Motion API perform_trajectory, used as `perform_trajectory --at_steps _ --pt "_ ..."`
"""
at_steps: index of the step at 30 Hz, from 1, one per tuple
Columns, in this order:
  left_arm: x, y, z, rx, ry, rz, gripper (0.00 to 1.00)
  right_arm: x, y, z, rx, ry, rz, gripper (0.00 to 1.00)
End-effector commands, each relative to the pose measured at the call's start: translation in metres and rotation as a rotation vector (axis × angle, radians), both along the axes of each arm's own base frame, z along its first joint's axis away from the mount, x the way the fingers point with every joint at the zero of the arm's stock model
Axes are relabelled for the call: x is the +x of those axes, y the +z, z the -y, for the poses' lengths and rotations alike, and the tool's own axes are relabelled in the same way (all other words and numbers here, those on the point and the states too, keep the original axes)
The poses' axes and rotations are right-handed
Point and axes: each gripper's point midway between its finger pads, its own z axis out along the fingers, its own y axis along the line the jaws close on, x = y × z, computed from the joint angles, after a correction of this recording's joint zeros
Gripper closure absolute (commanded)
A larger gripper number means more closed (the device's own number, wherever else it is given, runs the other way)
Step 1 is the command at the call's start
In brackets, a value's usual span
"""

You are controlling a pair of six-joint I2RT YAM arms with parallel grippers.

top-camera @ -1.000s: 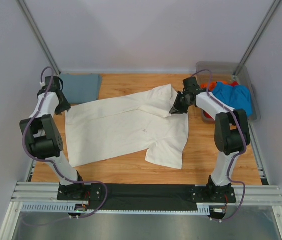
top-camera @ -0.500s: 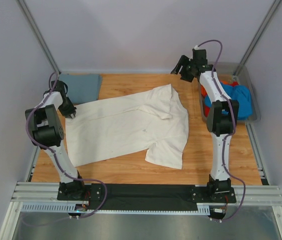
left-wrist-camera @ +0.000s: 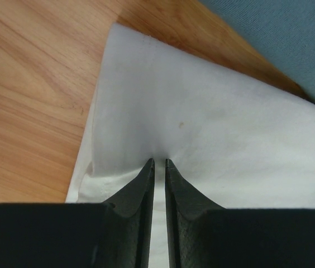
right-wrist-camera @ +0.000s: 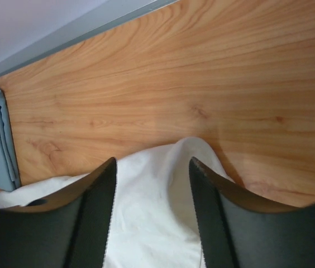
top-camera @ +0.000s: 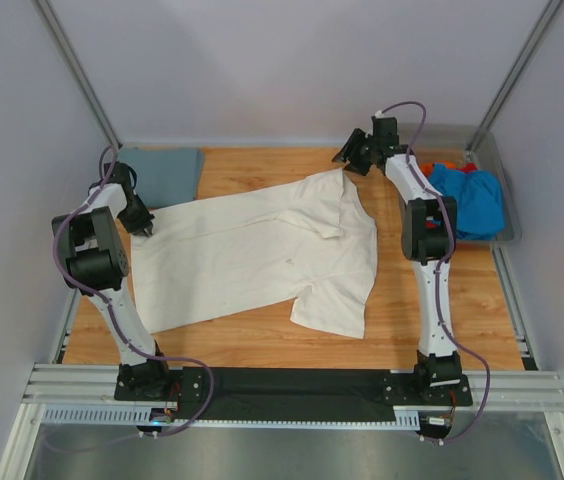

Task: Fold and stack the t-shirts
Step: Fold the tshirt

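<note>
A large cream-white t-shirt [top-camera: 252, 255] lies spread out in the middle of the wooden table [top-camera: 242, 340], with its bottom edge toward the left side and its neck toward the right. One short sleeve points to the near edge and the other is folded inward onto the shirt. The left gripper [left-wrist-camera: 158, 162] is down at the far left corner of this shirt, at the bottom edge. Its jaws are almost fully closed, with only a thin slit between them, and they pinch a small ridge of the white cloth, which makes little creases just at the tips. The right gripper [right-wrist-camera: 152, 162] is at the far right corner of the same shirt. Its jaws stand wide apart and they hold nothing; the rounded folded corner shows between them, with bare wood behind it. Whether the fingers touch the cloth there, I cannot tell. A grey-blue t-shirt [top-camera: 162, 172] lies folded in the far left corner of the table, just beside the corner that the left gripper pinches. At the far right stands a clear bin [top-camera: 432, 132], and inside it lie a blue t-shirt [top-camera: 472, 200] and an orange-red t-shirt [top-camera: 442, 167], both crumpled, the blue one on top.
</note>
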Motion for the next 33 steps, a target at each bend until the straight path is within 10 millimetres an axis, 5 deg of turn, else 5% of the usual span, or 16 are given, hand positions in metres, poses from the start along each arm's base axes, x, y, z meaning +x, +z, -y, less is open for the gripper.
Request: perform_trajectory --at_steps 1,11,12,13,14,20,23,26,28,30,33 --pt "0.009 0.004 -0.004 -0.003 0.007 0.035 0.81 0.02 0.012 -0.01 0.078 -0.007 0.072 0.48" --pt "0.009 0.002 -0.006 0.005 0.004 0.026 0.81 0.025 -0.008 -0.012 0.121 -0.055 0.034 0.6" --pt "0.009 0.0 -0.005 0.006 0.002 0.023 0.82 0.026 -0.005 -0.009 0.116 -0.064 0.038 0.65" --pt "0.007 -0.001 -0.007 0.012 0.006 0.013 0.82 0.026 -0.008 -0.004 0.112 -0.08 0.032 0.9" --pt "0.006 -0.002 -0.008 0.019 0.008 0.007 0.83 0.028 -0.012 0.004 0.091 -0.118 0.025 1.0" --pt "-0.005 -0.014 -0.013 0.05 0.017 -0.037 0.86 0.039 0.012 0.034 0.017 -0.219 0.136 1.0" --pt "-0.006 -0.012 -0.015 0.061 0.014 -0.036 0.87 0.039 0.001 0.033 0.003 -0.208 0.106 1.0" --pt "-0.007 0.0 -0.014 0.062 0.016 -0.028 0.84 0.029 0.01 0.036 -0.021 -0.212 0.047 0.76" --pt "-0.008 0.02 -0.012 0.057 0.02 0.004 0.75 0.022 0.043 0.037 -0.061 -0.183 0.073 0.59" --pt "-0.008 0.045 -0.01 0.059 0.033 0.055 0.61 -0.007 0.064 0.054 -0.168 -0.204 0.002 0.47" --pt "-0.014 0.076 -0.007 0.057 0.048 0.104 0.53 -0.055 0.086 0.074 -0.298 -0.199 -0.074 0.33"
